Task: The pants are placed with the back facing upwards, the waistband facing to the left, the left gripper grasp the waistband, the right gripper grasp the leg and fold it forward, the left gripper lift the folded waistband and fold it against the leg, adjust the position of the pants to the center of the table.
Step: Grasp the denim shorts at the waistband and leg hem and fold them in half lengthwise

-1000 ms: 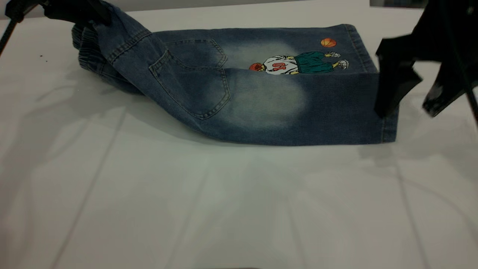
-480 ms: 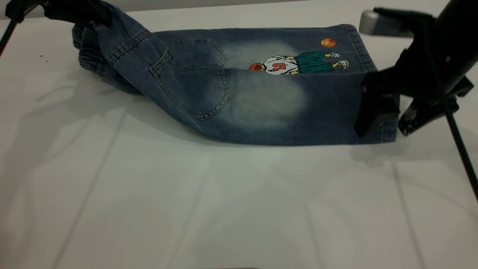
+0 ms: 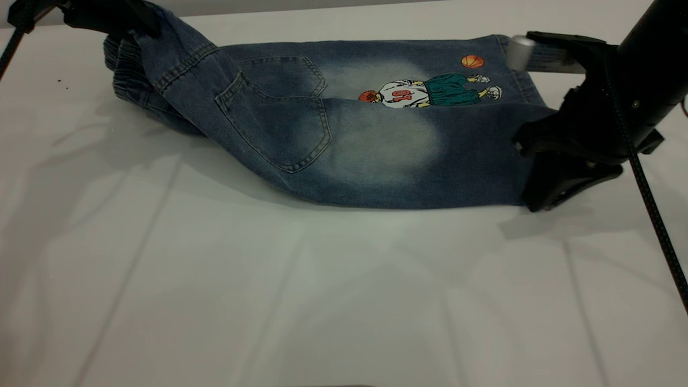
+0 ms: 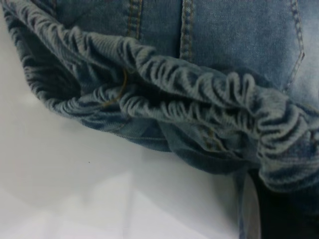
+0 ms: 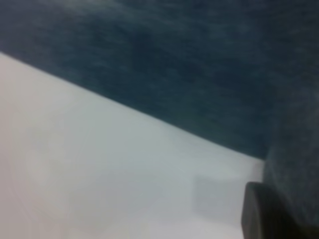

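The pants (image 3: 344,140) lie folded lengthwise on the white table (image 3: 322,295), with the plain faded leg (image 3: 430,156) in front and the printed leg (image 3: 430,88) behind. At the far left my left gripper (image 3: 137,24) is shut on the gathered waistband (image 3: 126,70) and holds that end raised off the table. In the left wrist view the ruched waistband (image 4: 199,94) hangs bunched beside a dark finger (image 4: 289,219). My right gripper (image 3: 537,172) is low at the plain leg's hem, at the front right corner, covering it. The right wrist view shows dark denim (image 5: 199,74) close above the table.
A back patch pocket (image 3: 279,129) faces up near the lifted end. The right arm's black cable (image 3: 656,215) hangs over the table at the right. Bare table surface stretches in front of the pants and to the left.
My right gripper has come down and leftward from above the hem to table level at the leg's front right corner. The left gripper and waistband have stayed put.
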{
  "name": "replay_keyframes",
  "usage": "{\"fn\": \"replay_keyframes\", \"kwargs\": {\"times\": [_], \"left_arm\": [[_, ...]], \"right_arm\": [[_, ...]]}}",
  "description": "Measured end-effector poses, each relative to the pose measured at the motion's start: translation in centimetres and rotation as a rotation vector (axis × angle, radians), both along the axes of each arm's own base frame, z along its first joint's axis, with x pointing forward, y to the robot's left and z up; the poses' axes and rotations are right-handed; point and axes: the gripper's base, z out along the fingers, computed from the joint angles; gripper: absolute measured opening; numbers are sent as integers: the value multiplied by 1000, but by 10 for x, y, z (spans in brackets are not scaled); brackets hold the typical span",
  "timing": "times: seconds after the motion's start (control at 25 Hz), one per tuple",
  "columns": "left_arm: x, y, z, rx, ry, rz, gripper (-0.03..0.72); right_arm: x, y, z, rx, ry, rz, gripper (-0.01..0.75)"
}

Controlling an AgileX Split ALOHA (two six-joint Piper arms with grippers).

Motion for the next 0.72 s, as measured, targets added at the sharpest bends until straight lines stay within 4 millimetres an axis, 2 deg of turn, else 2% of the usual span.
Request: {"fn": "replay_keyframes", "kwargs": {"times": [0.16,0.44,0.56,0.72], "left_arm": [[0,0,0,0,0,-1,90],[2,-1,1,-26,-13,29,90],[4,1,2,-22,-35,49,90],[8,3,4,-6,-77,81,90]], "right_arm": [[5,7,6,72,-16,45,34],[36,18,36,152,-66,103,34],[54,11,51,149,-82,93,34],[79,-13,74,137,-129,26,34]]}}
